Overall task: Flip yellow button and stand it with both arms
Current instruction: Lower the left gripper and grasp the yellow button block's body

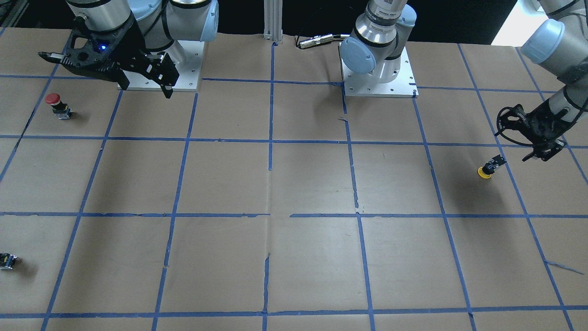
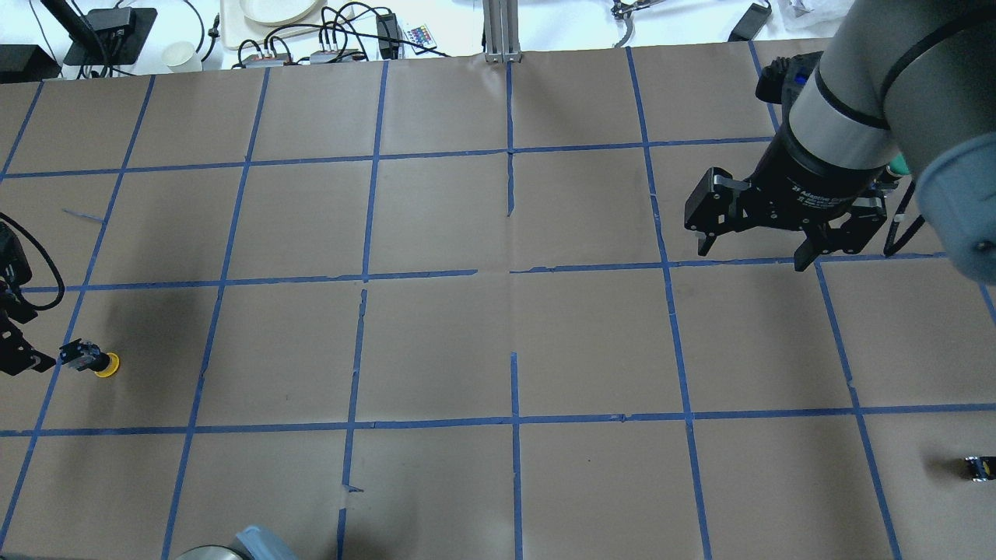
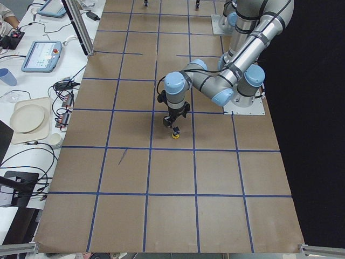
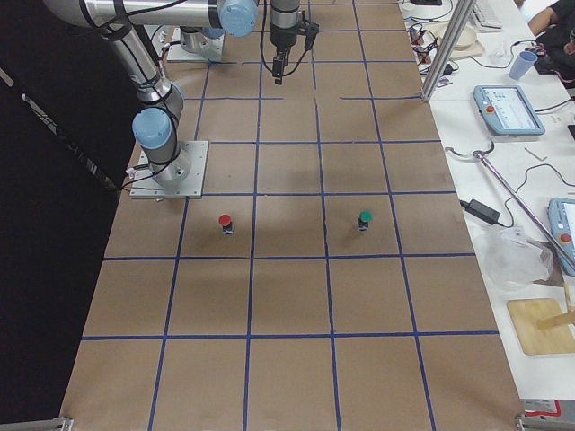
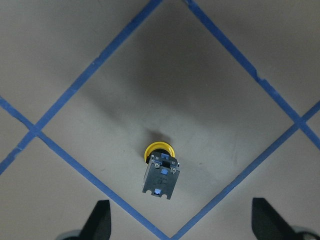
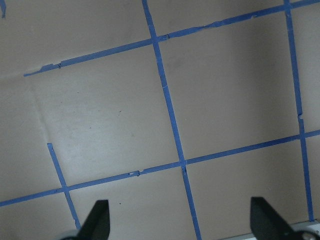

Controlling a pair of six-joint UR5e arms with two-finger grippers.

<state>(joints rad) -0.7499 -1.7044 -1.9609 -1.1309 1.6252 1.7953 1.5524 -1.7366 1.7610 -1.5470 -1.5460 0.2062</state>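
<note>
Left gripper: far left edge in the overhead view, low over the table, fingers spread wide and holding nothing.
Yellow button: just beside the left gripper's fingertips, not touching them, inside one taped square. Cap points away from the gripper, black-and-blue body toward it. It looks to be on its side or tipped cap-low, hard to call from these angles. In the left wrist view it sits ahead of the fingers, closer to the left fingertip than the right.
Table: brown paper, blue tape grid.
Right gripper: right half of the overhead view, raised well above the table, claw released and empty. Well apart from the yellow button.
Red button: on the robot's right side, near the right arm's base, standing cap up.
Green button: same row as the red button, two squares over, upright.
Small dark block: far right edge, the red button's body, its cap out of the overhead view.
</note>
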